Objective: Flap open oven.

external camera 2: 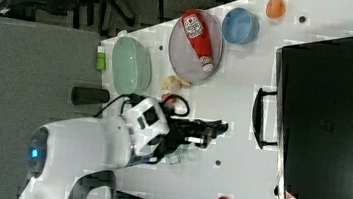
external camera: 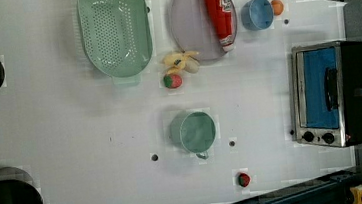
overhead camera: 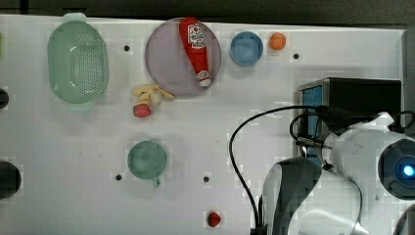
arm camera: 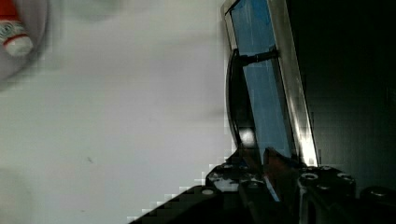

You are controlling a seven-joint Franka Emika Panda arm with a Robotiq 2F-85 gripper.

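I judge nothing done yet: the oven (external camera: 334,93) door (arm camera: 261,93) looks shut, my gripper (arm camera: 259,161) sits at its handle (arm camera: 236,107), fingers mostly closed.

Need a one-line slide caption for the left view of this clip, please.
Closed oven with blue glass door and dark handle at the white table's edge, beside a green cup, colander and ketchup bottle.

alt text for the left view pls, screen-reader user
A black toaster oven with its blue glass door shut and a dark bar handle stands at the left view's right on a white table. Also on the table: a green colander, a ketchup bottle on a plate, a green cup.
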